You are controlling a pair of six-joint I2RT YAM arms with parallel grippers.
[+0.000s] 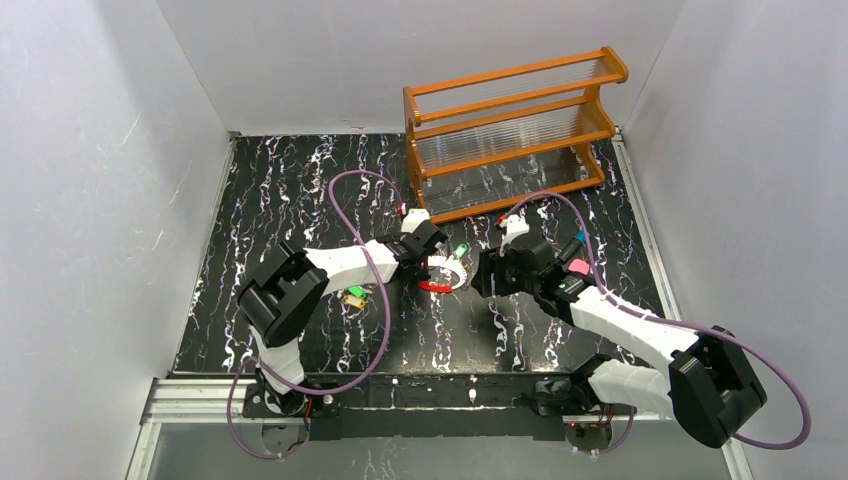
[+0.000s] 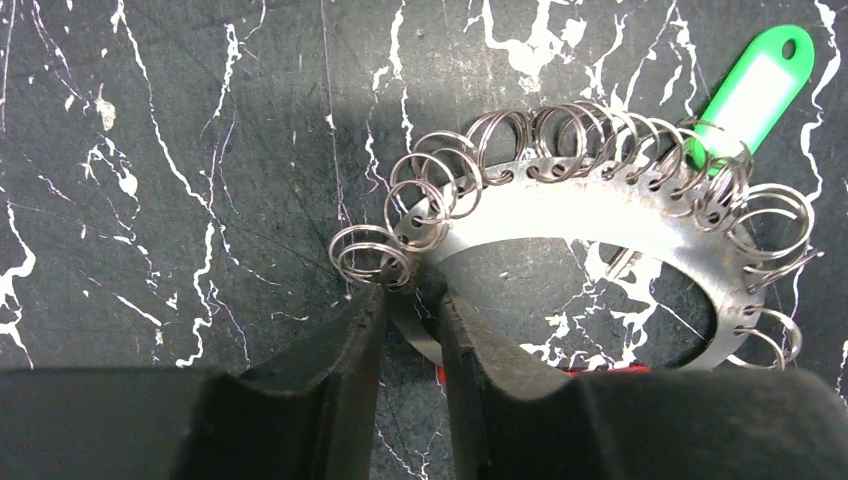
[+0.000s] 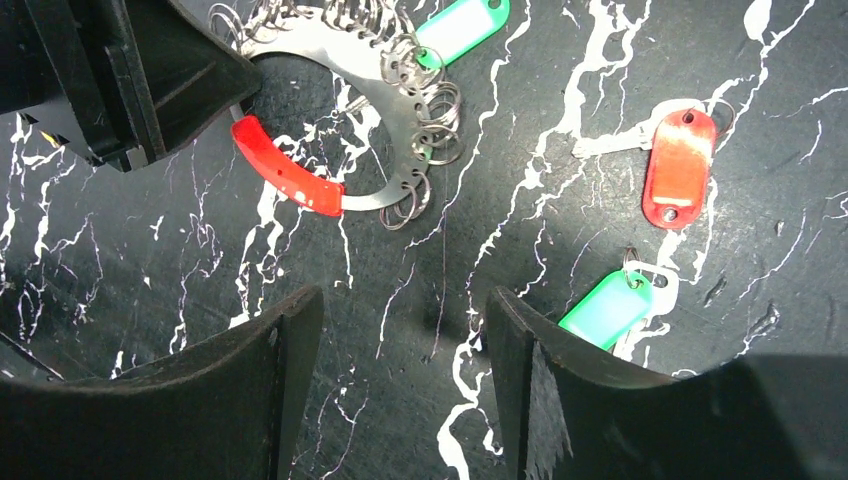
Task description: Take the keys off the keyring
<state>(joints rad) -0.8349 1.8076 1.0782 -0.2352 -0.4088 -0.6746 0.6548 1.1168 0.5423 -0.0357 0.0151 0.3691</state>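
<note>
The keyring (image 2: 590, 215) is a flat silvery band hung with several small wire loops, and it has a short red segment (image 3: 285, 170). It lies on the black marbled table (image 1: 300, 200). A key with a green head (image 2: 760, 85) still hangs on it at the far side. My left gripper (image 2: 410, 300) is closing on the band's end near the red segment. A red-headed key (image 3: 680, 155) and a green-headed key (image 3: 605, 310) lie loose on the table. My right gripper (image 3: 405, 310) stands open over bare table, short of the keyring (image 1: 448, 270).
An orange wooden rack (image 1: 515, 130) stands at the back right. Two loose keys, green and yellow (image 1: 353, 296), lie beside the left arm. Purple cables arc over both arms. White walls close in the table on three sides.
</note>
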